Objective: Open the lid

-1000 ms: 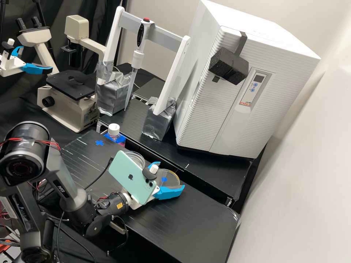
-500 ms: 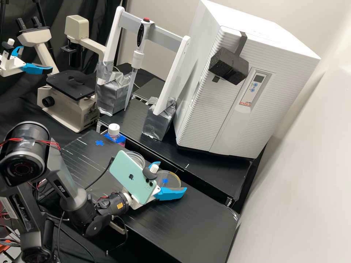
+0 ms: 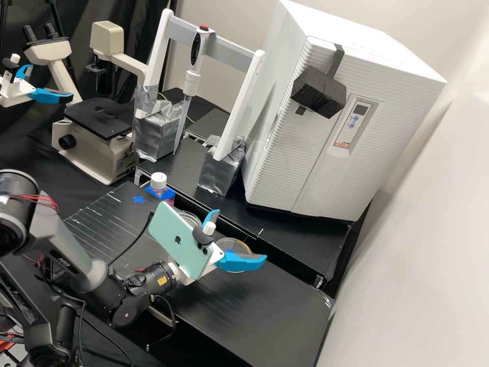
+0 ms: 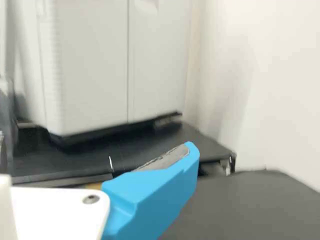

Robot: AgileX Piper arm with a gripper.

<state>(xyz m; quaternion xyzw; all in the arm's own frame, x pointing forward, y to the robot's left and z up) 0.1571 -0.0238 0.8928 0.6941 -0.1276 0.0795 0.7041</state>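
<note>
Clear, round, shallow dish (image 3: pixel 235 245) rests on the black bench (image 3: pixel 265 311) (whether its lid is seated cannot be told), partly hidden by a bright blue finger (image 3: pixel 239 262). White gripper (image 3: pixel 240 235): fingers spread apart. White-capped bottle (image 3: pixel 158 181) stands farther off.

High view: off the arm (image 3: pixel 71 257), facing forward and down, farther from the white cabinet (image 3: pixel 277 178)
Wrist view: from the arm's wrist, facing the cabinet's lower front, nearer it
Shared: cabinet's lower front, wall (image 3: pixel 423 244) beside it, surface (image 3: pixel 275 306) before it
</note>
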